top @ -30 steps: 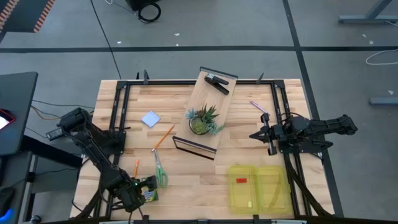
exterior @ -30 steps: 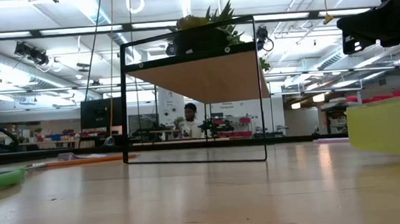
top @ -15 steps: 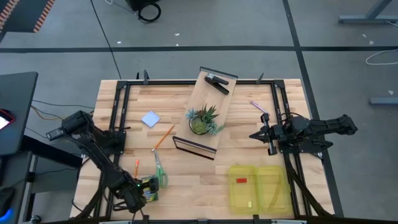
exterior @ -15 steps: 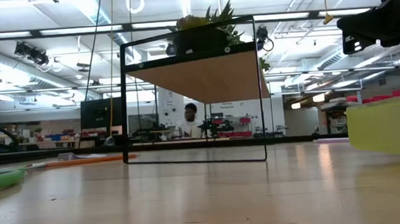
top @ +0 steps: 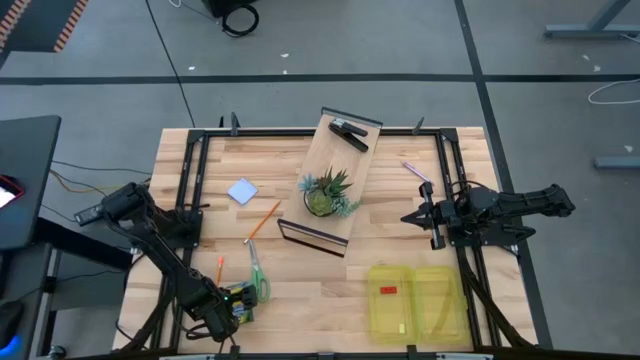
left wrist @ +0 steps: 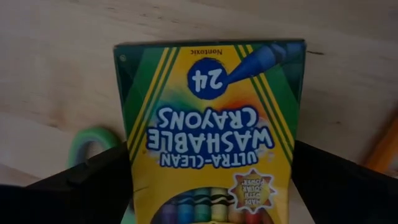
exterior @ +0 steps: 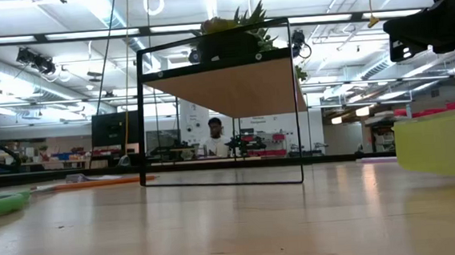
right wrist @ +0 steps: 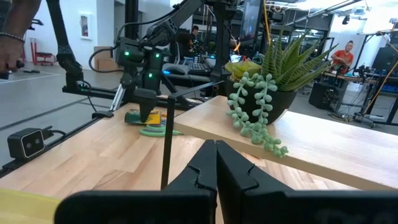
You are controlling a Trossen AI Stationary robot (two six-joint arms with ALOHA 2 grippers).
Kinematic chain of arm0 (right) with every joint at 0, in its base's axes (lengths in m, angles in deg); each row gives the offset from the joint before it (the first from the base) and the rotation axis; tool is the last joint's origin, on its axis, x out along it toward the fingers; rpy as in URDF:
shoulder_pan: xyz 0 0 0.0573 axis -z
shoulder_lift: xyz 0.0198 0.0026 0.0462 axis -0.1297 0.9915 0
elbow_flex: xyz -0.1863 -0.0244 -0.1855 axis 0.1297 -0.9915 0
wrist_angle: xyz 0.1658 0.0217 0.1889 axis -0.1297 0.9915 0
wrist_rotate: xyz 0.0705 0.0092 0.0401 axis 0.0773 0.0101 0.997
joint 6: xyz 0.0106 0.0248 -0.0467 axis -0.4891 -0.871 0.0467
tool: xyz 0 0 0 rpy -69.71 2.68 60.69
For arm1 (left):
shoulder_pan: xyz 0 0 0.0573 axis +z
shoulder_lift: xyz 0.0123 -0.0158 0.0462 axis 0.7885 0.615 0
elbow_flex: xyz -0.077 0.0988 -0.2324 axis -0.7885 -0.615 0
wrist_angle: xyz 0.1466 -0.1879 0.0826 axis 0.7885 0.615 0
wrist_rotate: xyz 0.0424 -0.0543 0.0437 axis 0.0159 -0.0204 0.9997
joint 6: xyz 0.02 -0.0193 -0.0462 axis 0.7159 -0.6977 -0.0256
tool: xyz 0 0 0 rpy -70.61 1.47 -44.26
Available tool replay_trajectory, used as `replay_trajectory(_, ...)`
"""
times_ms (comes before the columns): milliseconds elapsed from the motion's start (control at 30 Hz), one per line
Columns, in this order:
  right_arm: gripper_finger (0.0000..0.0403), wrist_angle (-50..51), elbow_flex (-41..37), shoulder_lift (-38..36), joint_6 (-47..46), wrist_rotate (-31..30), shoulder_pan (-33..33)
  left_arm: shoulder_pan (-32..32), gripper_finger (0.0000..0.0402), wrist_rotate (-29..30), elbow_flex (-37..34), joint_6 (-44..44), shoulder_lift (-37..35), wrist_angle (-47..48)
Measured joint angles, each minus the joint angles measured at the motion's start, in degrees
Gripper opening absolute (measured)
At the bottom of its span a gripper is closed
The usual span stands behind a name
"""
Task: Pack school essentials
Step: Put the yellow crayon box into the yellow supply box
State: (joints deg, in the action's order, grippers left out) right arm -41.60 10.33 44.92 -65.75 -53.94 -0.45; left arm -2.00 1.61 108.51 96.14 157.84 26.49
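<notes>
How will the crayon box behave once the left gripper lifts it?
The crayon box looks like thin printed card, so probably light and crushable. Its flat faces between the left gripper's fingers suggest no rolling. The glossy print might slip slightly.

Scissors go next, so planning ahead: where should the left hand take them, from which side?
Likely take the scissors by the blades, from straight above. They lie flat, blades shut and pointing at the far edge, a narrow part to pinch across. Their green handles sit close beside the crayon box, where the left hand is.
</notes>
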Motion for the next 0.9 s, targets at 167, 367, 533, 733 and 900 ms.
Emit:
replay_trajectory(167,0.0007,-0.02,0.00,0.00,0.00,0.00,0.00,0.04,0.0353,-0.07,-0.08,-1.29,0.06,0.10)
replay_trajectory(367,0.0007,0.00,0.00,0.00,0.00,0.00,0.00,0.22,0.0303,-0.44,-0.11,-2.48,0.06,0.28)
replay_trajectory(533,0.0007,-0.02,0.00,0.00,0.00,0.01,0.00,0.22,0.0293,-0.48,-0.11,-4.19,0.08,0.58)
replay_trajectory(733,0.0007,-0.02,0.00,0.00,0.00,0.02,0.00,0.22,0.0291,-0.37,-0.17,-6.47,-0.17,0.89)
replay_trajectory(900,0.0007,-0.02,0.00,0.00,0.00,0.00,0.00,0.36,0.0290,0.23,-0.33,-8.02,-1.44,0.88)
